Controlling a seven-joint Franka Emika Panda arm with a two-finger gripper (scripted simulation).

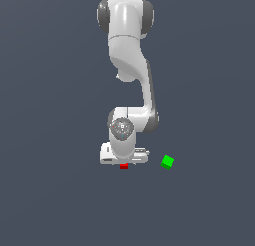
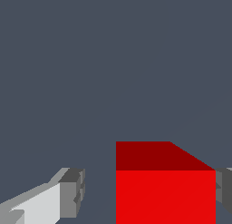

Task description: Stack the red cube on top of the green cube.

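Observation:
The red cube [image 2: 165, 191] lies on the floor between the fingers of my gripper [image 2: 148, 193]. One finger [image 2: 72, 191] stands apart from the cube with a clear gap, and the other finger [image 2: 224, 187] is at the cube's side. The gripper is open. In the exterior view the gripper [image 1: 124, 163] is low over the red cube [image 1: 124, 166], of which only a sliver shows under the hand. The green cube [image 1: 168, 163] sits on the floor towards the exterior view's right of the gripper, apart from it. It is out of the wrist view.
The floor [image 1: 60, 190] is a plain dark grey surface. The white arm [image 1: 127, 65] reaches down from the top of the exterior view.

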